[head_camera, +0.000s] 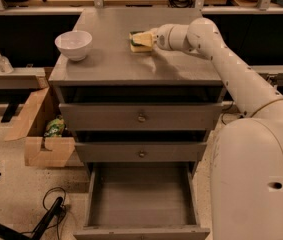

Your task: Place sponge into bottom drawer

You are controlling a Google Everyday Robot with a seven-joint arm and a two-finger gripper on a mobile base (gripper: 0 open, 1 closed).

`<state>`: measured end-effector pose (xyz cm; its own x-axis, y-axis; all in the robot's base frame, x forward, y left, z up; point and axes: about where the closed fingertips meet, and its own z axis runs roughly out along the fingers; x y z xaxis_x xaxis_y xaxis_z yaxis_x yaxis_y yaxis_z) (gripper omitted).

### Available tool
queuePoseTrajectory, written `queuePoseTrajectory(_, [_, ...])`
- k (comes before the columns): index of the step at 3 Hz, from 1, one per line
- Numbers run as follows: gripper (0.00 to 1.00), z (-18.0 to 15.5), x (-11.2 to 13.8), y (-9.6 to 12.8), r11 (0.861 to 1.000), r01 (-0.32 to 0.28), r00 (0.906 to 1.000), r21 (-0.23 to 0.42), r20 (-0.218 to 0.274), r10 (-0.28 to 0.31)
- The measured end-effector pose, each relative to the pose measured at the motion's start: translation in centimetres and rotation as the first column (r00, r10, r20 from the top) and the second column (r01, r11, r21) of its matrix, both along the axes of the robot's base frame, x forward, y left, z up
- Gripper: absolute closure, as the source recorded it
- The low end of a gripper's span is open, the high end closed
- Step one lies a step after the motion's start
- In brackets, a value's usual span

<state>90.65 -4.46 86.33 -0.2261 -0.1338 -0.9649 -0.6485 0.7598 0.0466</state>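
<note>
The sponge, yellow foam with a dark green scrub side, is at the tip of my gripper on the grey cabinet top, right of centre toward the back. My white arm reaches in from the lower right. My gripper is partly open at the sponge. The bottom drawer stands pulled out at the base of the cabinet, its plain grey inside showing and nothing in it.
A white bowl stands on the cabinet top at the left. Two shallower drawers with round knobs are shut above the open one. A cardboard box sits on the floor at the left, and cables lie at the lower left.
</note>
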Motion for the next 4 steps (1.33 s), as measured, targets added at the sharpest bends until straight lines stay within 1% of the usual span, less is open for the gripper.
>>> queuePoseTrajectory(1, [0.08, -0.3, 0.0, 0.5, 1.0, -0.005, 1.0, 0.0, -0.003, 0.005])
queuePoseTrajectory(2, [0.0, -0.4, 0.0, 0.6, 1.0, -0.008, 1.0, 0.001, -0.005, 0.008])
queuePoseTrajectory(3, [0.0, 0.5, -0.2, 1.0, 0.996, -0.007, 1.0, -0.084, -0.005, 0.006])
queuePoseTrajectory(4, [0.0, 3.1, -0.8, 2.8, 0.95, 0.059, 0.9982, -0.307, 0.005, -0.06])
